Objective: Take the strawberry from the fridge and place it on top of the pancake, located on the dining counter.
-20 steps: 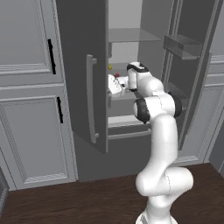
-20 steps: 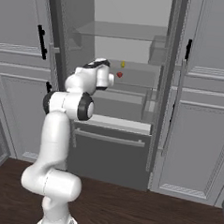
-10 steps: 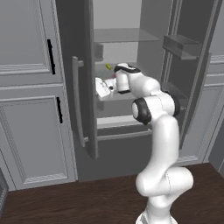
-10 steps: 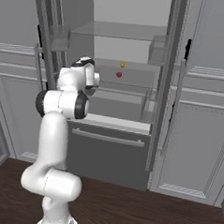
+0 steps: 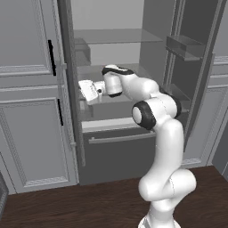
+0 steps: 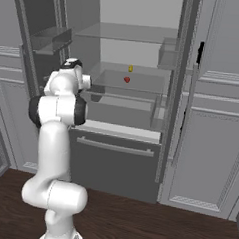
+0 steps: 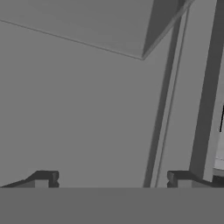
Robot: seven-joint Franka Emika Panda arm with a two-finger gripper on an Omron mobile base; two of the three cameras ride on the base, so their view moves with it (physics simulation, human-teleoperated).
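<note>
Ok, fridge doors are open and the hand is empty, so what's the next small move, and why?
Probably swing the hand right, toward the tiny red strawberry on the pale shelf of the dark grey fridge. The hand is open and faces bare grey panel at the left door, away from the berry, which sits untouched beside a small yellow item.

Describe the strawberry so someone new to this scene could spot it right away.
Look into the open fridge, with its pale interior between dark doors. On the middle glass shelf sit two tiny items near the back; the strawberry is the red one, in front of and just below the small yellow item.
</note>
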